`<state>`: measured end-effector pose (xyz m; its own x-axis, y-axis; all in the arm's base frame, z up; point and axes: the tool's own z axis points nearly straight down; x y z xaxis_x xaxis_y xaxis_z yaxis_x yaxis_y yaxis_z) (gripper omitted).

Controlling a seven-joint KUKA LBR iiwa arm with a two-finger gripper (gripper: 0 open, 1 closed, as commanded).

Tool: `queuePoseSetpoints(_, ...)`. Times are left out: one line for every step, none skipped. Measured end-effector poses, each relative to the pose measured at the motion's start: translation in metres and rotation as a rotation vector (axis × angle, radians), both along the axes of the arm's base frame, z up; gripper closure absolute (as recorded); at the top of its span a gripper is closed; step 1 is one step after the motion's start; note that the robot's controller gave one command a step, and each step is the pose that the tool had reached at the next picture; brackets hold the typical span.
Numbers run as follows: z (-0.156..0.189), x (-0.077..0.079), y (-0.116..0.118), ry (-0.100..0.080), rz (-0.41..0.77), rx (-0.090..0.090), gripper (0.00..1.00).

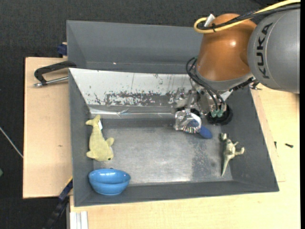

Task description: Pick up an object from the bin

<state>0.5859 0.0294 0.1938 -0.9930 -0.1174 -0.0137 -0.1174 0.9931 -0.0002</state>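
The grey arm [281, 46], lettered "KUKA" on its side, carries an orange cover [224, 46] above the gripper [188, 121]. The gripper sits low over the floor of the bin [143, 42], near the back wall, and I cannot tell whether it is apart or closed. A small blue object [205, 133] pokes out just beside it, front-right in the view. Beyond that lies a pale toy dinosaur [230, 152]. Well away to the gripper's view-left lie a yellow plush fish [99, 141] and a blue bowl [109, 181].
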Motion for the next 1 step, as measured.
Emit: queuePoseSetpoints(0.0755,-0.0277,-0.0370,0.004,0.341,-0.005,1.00)
